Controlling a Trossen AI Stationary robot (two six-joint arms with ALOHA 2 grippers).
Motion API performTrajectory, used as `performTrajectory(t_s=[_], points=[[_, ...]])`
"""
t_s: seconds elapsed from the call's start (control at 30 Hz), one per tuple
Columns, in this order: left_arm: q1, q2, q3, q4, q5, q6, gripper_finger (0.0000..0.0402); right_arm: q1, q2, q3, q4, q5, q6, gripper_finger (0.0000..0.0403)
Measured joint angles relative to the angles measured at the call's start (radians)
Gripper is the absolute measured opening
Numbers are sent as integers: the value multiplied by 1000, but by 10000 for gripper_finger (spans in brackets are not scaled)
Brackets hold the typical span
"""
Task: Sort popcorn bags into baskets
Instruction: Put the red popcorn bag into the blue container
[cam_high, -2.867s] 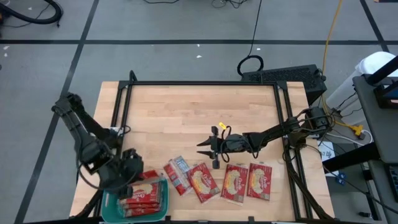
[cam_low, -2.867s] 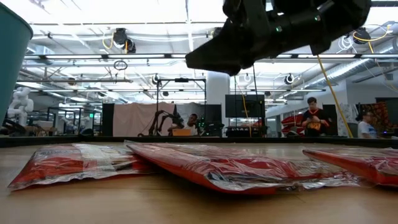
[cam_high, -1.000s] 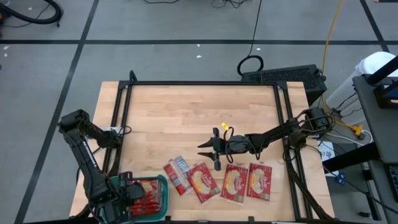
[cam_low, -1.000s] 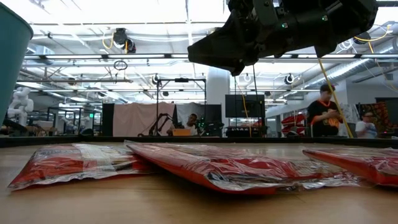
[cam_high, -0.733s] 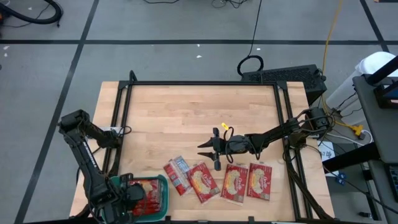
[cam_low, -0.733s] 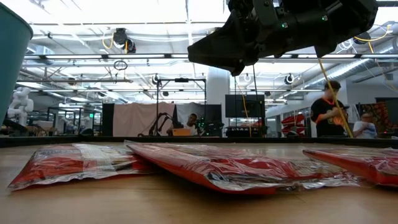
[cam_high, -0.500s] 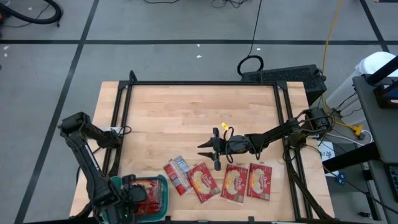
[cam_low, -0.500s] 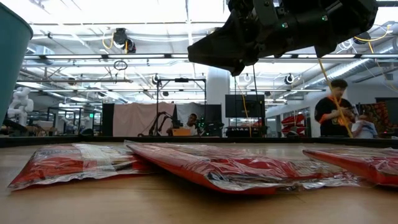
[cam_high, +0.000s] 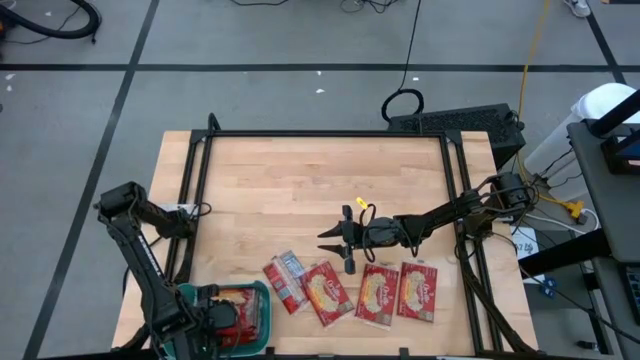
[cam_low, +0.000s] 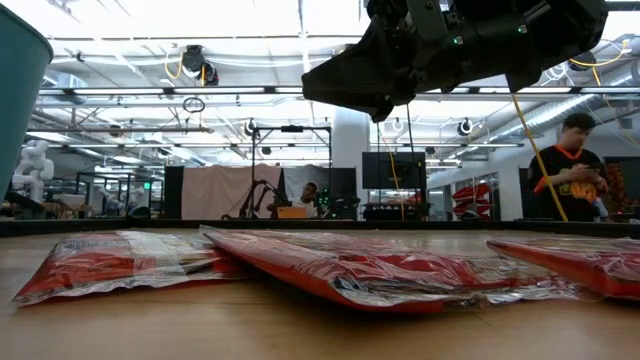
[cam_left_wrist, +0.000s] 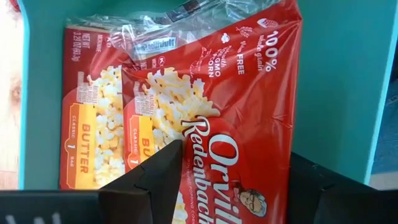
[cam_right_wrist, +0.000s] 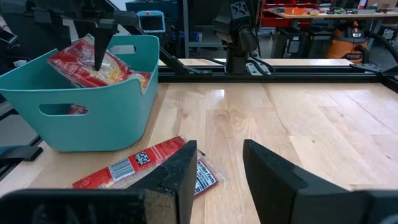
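Several red popcorn bags lie flat in a row near the table's front edge, among them a bag (cam_high: 285, 281) with a barcode side up, a bag (cam_high: 325, 292) beside it and a bag (cam_high: 418, 291) at the right end. The teal basket (cam_high: 266, 298) stands at the front left corner with more bags inside. My left gripper (cam_high: 222, 322) hangs open over it, fingers pointing down on either side of the top bag (cam_left_wrist: 249, 93). That bag leans against the basket wall (cam_right_wrist: 93, 112). My right gripper (cam_high: 330, 240) hovers open above the table, behind the row.
A black frame (cam_high: 320, 135) runs around the wooden table. Bare wood (cam_high: 300, 190) fills the far half. A cable with a yellow tag (cam_high: 358, 206) trails along the right arm. A person (cam_low: 570, 165) stands in the room behind.
My left gripper has moved lower and toward the table's front edge over the basket, and its fingers have spread apart. The bags in the basket have shifted. My right gripper has kept its place.
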Motion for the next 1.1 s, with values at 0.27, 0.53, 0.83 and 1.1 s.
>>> performTrajectory(t_s=[0.27,0.53,0.83,1.1], points=[[16,2,-42,-14,21,34,210,0,0,0,0,-1,0,125],[17,-4,-42,-8,46,45,215,7,0,0,0,-3,-7,125],[17,-4,-25,-9,82,7,282,6,0,0,0,-3,-7,125],[20,-6,47,-69,2,56,290,7,0,0,0,-3,12,125]])
